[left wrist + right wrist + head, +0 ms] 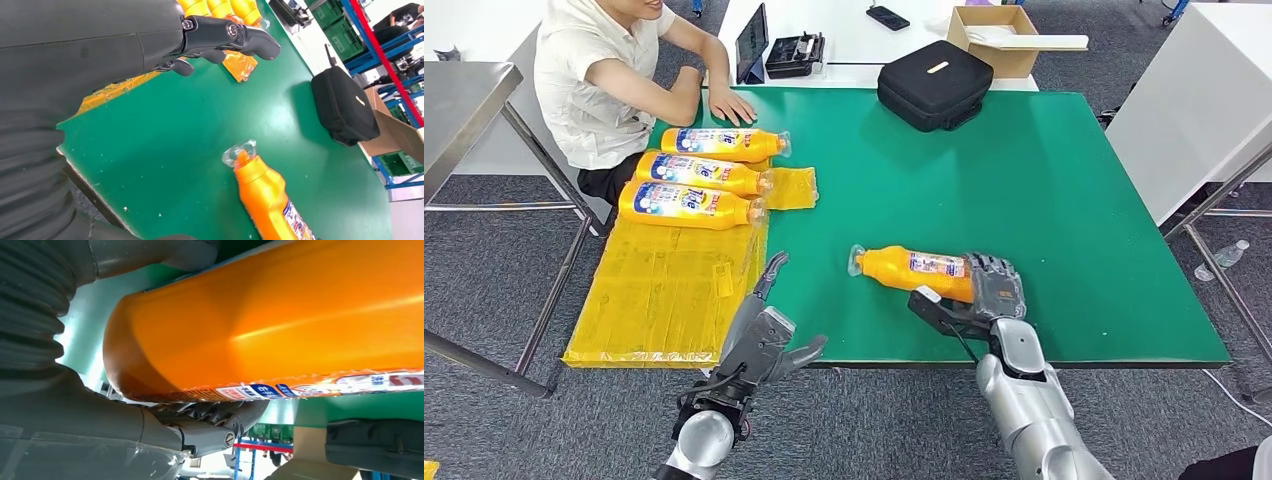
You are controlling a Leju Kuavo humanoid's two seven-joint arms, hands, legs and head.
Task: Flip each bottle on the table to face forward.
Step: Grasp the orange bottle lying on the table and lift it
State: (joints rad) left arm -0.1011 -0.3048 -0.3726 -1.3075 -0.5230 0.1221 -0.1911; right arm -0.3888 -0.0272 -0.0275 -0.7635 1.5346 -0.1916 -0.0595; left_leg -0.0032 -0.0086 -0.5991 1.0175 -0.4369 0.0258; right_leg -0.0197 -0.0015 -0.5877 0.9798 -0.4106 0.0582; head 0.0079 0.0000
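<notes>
Gripped at its base by the right hand (984, 295), the bottle (914, 269) lies on its side near the front edge of the green table (1044, 200), cap pointing left, likely so the wrist can roll it label-forward. Left hand (764, 335) hovers empty, fingers spread, at the table's edge. Three bottles (694, 175) lie together on yellow sheet (664, 290), labels up.
</notes>
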